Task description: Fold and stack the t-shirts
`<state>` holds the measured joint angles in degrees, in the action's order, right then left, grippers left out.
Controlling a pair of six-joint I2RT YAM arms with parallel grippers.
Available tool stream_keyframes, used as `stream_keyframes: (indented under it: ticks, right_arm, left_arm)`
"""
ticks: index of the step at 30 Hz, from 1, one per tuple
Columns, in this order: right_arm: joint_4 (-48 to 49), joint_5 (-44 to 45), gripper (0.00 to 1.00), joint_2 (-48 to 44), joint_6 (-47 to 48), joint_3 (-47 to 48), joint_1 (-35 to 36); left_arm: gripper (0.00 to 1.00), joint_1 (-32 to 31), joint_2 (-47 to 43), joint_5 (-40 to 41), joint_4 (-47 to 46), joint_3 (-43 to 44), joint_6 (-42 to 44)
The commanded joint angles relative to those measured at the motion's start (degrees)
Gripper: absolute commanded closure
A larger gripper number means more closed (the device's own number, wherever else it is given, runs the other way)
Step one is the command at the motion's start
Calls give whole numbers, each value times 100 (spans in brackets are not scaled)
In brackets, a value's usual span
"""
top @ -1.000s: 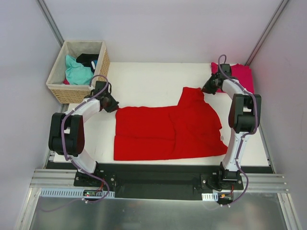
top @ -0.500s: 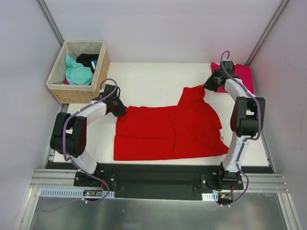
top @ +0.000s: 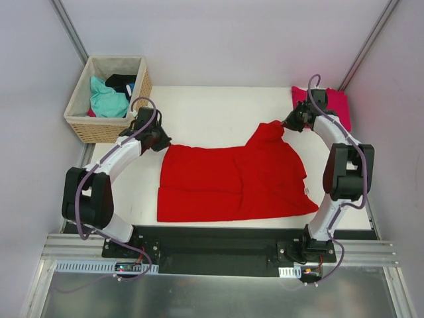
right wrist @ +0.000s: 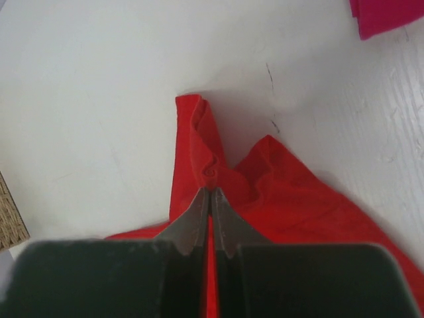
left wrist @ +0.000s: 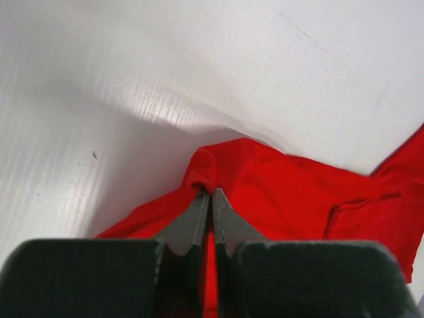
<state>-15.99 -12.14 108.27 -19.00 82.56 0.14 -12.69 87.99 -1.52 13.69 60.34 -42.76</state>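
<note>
Top view: the red t-shirt [top: 232, 179] lies mid-frame, creased, its upper corners pinched by the left gripper [top: 161, 142] and right gripper [top: 286, 124]; the magenta t-shirt [top: 334, 103] sits upper right. Left wrist: tips nip a bunched red fold. Right wrist: likewise, a crumpled ridge.

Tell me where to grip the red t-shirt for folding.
Its far edge, coming in from each side: the red t-shirt lies flat, so only corners bunch into jaws. The left gripper pinches the far-left corner, the right gripper the far-right peak.
</note>
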Motion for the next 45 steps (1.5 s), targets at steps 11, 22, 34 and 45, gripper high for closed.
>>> stream_keyframes:
  ticks: [11,22,34,45]
  right_arm:
    - [-501,958,99,-2687,301,-1453,311]
    - [-1811,2382,99,-4129,336,-2261,346]
    - [-2681,3130,99,-5428,424,-2631,346]
    - [-3323,3446,99,-6212,248,-3070,337]
  left_arm:
    - [100,3,-1266,679,388,-979,207]
    - [100,3,-2189,846,450,-1814,145]
    - [100,3,-2549,978,661,-2043,198]
    - [100,3,-2541,1005,678,-2043,207]
